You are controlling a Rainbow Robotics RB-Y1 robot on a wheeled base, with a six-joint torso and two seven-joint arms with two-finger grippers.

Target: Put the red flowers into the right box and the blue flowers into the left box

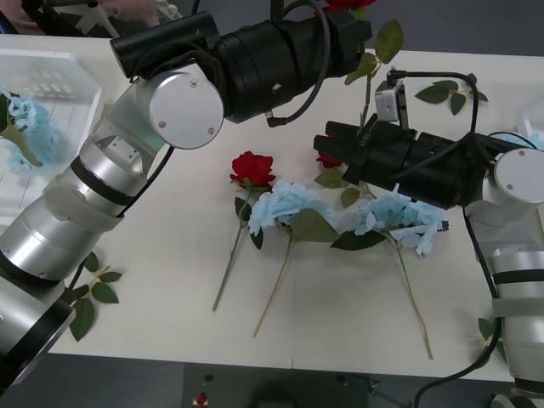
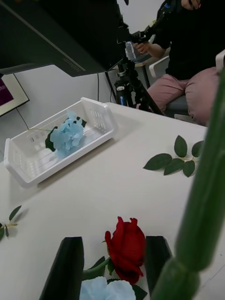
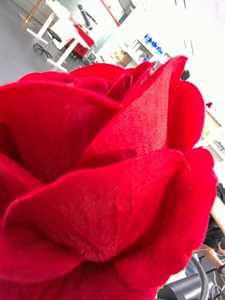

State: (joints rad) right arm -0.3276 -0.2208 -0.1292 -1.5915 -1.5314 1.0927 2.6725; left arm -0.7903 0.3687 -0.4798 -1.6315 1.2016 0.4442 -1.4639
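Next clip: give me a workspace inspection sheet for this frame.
Surface: white table, flowers scattered.
Job's things: left box holds one blue flower; three more blue flowers and two roses lie on the table, the second partly under the right hand.
Clutter: leaf sprigs.
Hands: left hand, raised over the far side, shut on a lifted rose; right hand open, low over the table.
Cables: black cables along both arms.
Surroundings: seated person, tripod.
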